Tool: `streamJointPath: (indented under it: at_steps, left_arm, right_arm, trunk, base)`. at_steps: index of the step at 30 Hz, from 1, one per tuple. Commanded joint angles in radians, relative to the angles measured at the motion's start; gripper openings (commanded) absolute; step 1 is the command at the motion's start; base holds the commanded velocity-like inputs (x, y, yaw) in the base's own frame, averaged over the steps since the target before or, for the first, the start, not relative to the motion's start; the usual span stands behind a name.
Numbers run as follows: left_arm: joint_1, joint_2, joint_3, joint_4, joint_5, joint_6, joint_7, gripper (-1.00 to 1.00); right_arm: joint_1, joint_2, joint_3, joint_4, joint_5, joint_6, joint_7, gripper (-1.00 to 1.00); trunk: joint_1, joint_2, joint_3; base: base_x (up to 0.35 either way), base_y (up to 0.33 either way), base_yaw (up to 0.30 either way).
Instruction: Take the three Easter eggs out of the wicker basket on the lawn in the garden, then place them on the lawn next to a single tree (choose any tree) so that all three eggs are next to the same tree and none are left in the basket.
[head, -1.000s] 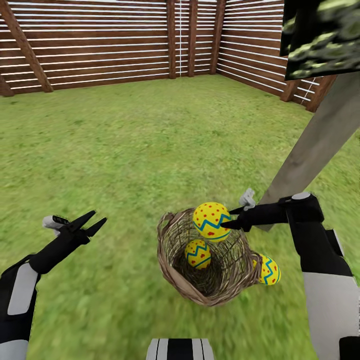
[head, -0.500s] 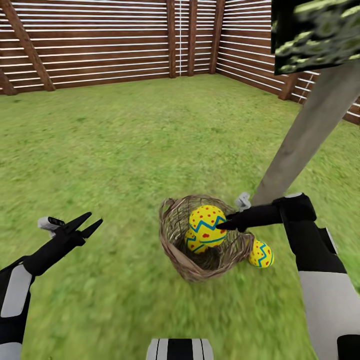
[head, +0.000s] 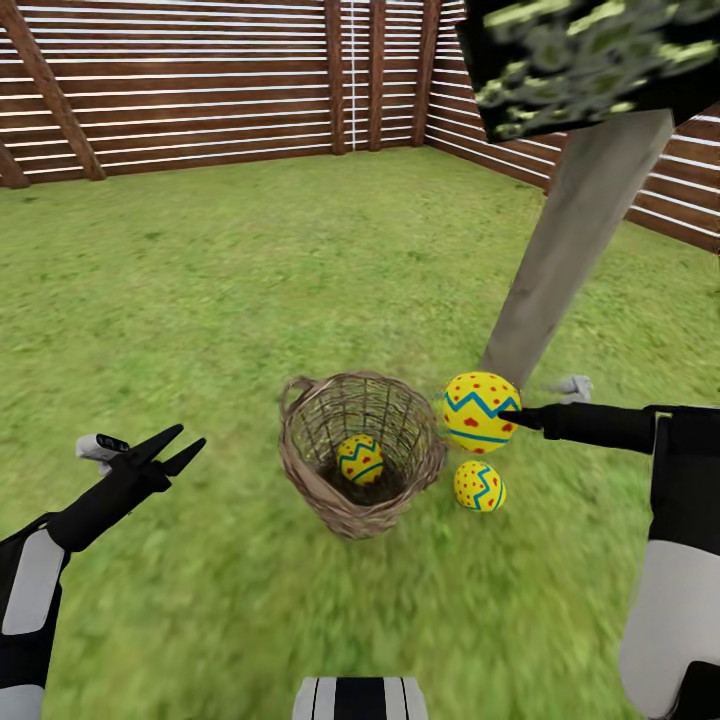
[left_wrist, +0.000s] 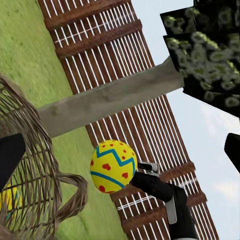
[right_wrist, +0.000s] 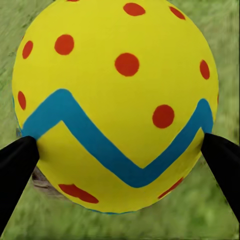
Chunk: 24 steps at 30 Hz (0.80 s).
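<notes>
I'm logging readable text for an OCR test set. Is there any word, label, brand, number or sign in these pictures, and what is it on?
None: no writing can be read in any view.
The held egg bears only red dots and a blue zigzag band.
The wicker basket, the fence and the tree trunk carry no lettering.

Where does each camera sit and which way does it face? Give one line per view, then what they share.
Head view: on the robot's head, looking forward and down at the lawn, wicker basket, tree; both arms show.
Left wrist view: near the left gripper, facing the basket, held egg and right arm.
Right wrist view: along the right gripper, its fingertips against the held egg.
Shared: all three show the held egg.
</notes>
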Motion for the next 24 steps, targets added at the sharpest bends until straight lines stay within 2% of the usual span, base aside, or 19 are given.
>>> streamJointPath:
  at_steps: [1,3,5,6,10,12,15,18,21,24]
  left_arm:
    - [-0.001,0.000,0.000,0.000,0.000,0.004,-0.002,1.00]
    - [-0.001,0.000,0.001,0.000,0.001,0.004,-0.002,1.00]
    - [-0.001,0.000,0.001,0.000,0.001,0.004,-0.002,1.00]
    - [-0.001,0.000,0.001,0.000,0.002,0.004,-0.002,1.00]
    - [-0.001,0.000,0.000,-0.001,0.002,0.003,-0.002,1.00]
    - [-0.001,-0.001,0.005,-0.001,0.001,0.001,-0.002,1.00]
    - [-0.001,-0.003,0.035,0.000,0.002,0.001,-0.005,1.00]
    - [-0.001,-0.001,0.038,-0.002,0.002,0.002,-0.005,1.00]
    - [-0.001,0.000,0.051,-0.004,0.002,0.003,-0.006,1.00]
    - [-0.001,0.001,0.078,-0.006,0.004,0.005,-0.008,1.00]
  right_arm:
    - [0.000,0.000,-0.026,0.000,0.015,0.010,0.010,-1.00]
    - [0.015,-0.002,-0.052,0.001,0.029,0.009,-0.018,-1.00]
    - [0.023,-0.002,-0.060,0.001,0.041,0.005,-0.128,-1.00]
    - [0.024,-0.002,-0.066,0.000,0.043,0.002,-0.220,-1.00]
    - [0.025,0.002,-0.078,-0.001,0.044,-0.004,-0.437,-1.00]
    - [0.026,0.003,-0.079,0.000,0.045,-0.004,-0.463,-1.00]
    - [0.026,0.006,-0.077,0.010,0.056,-0.006,-0.478,-1.00]
    - [0.026,0.007,-0.075,0.016,0.078,-0.021,-0.542,-1.00]
    - [0.026,0.008,-0.069,0.049,0.080,-0.048,-0.683,-1.00]
    - [0.028,0.011,-0.034,0.118,0.078,-0.098,-0.833,-1.00]
  trunk:
    - [0.000,0.000,-0.001]
    - [0.000,0.000,-0.001]
    - [0.000,0.000,-0.001]
    - [0.000,0.000,-0.001]
    - [0.000,0.000,-0.001]
    - [0.000,0.000,-0.001]
    - [0.000,0.000,-0.001]
    - [0.000,0.000,-0.001]
    - [0.000,0.000,-0.001]
    - [0.000,0.000,-0.001]
  base:
    - [-0.101,-0.320,0.000]
    - [-0.082,-0.323,0.000]
    - [-0.025,-0.326,0.000]
    - [-0.006,-0.327,0.000]
    - [-0.001,-0.268,0.000]
    - [0.000,-0.049,0.000]
    - [0.000,-0.005,0.000]
    - [0.000,-0.060,0.000]
    - [0.000,-0.280,0.000]
    - [0.000,-0.327,0.000]
